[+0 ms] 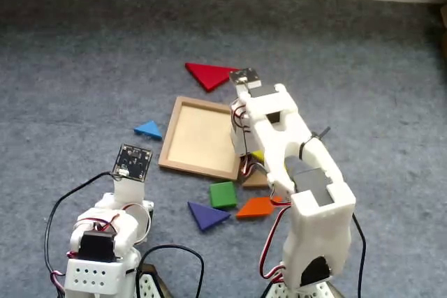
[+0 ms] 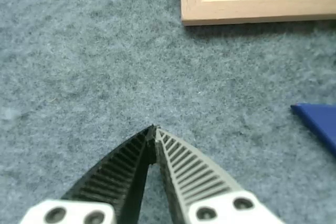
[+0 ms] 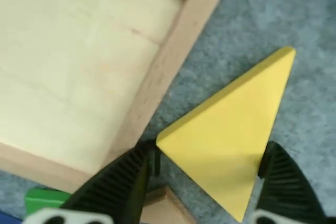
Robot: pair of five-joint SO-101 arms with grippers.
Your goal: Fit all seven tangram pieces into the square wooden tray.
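Observation:
The square wooden tray [image 1: 199, 137] lies mid-table with nothing in it. My right gripper [image 3: 207, 156] is just off the tray's rim [image 3: 157, 82], and its fingers [image 3: 128, 174] press both sides of the yellow triangle [image 3: 231, 129] on the carpet. The right arm [image 1: 279, 130] covers most of that piece [image 1: 258, 155] from above. My left gripper [image 2: 153, 130] is shut on nothing, low over bare carpet short of the tray's corner [image 2: 252, 11]. Loose pieces include a red triangle [image 1: 209, 75], a small blue triangle [image 1: 148, 129], a green square [image 1: 223, 194], a dark blue triangle [image 1: 207, 214] and an orange parallelogram [image 1: 256, 206].
A plain wooden piece [image 1: 255, 179] lies beside the tray under the right arm, next to the green square [image 3: 44, 200]. The dark blue triangle's tip [image 2: 320, 121] shows near my left gripper. Grey carpet stretches open to the left and far side.

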